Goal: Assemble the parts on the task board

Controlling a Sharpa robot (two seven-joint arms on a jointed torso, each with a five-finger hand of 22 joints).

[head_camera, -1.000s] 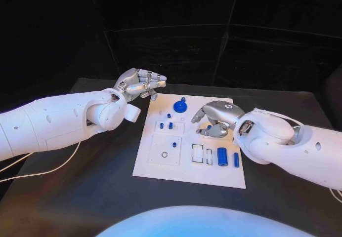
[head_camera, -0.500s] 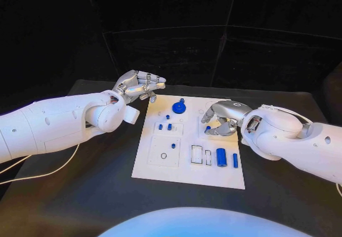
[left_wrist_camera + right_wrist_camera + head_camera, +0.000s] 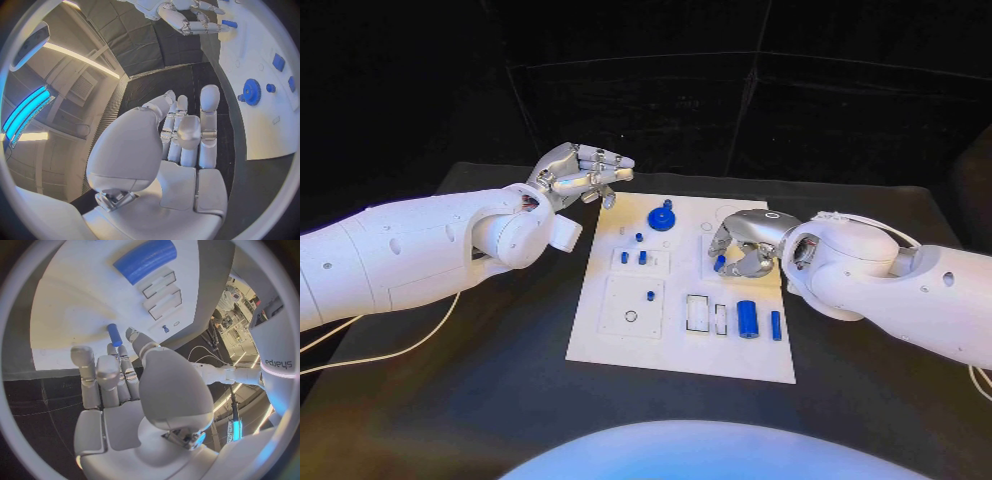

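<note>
The white task board (image 3: 678, 345) lies in the middle of the black table. My right hand (image 3: 747, 245) hovers over its right half and pinches a small blue peg (image 3: 720, 263) between thumb and fingers; the right wrist view shows the peg (image 3: 114, 334) at the fingertips (image 3: 132, 335) above the board (image 3: 81, 315). My left hand (image 3: 581, 172) hangs past the board's far left corner, fingers curled in and holding nothing. In the left wrist view that hand (image 3: 181, 140) appears with the blue gear (image 3: 251, 91) beside it.
On the board stand a blue gear (image 3: 662, 216) at the far end, small blue pegs (image 3: 643, 256) and another peg (image 3: 651, 295). A blue cylinder (image 3: 749, 318) and a thin blue piece (image 3: 776, 324) lie beside two rectangular slots (image 3: 698, 312).
My right hand has sunk a little and turned over the board's right half, keeping the peg. The left hand has stayed in place.
</note>
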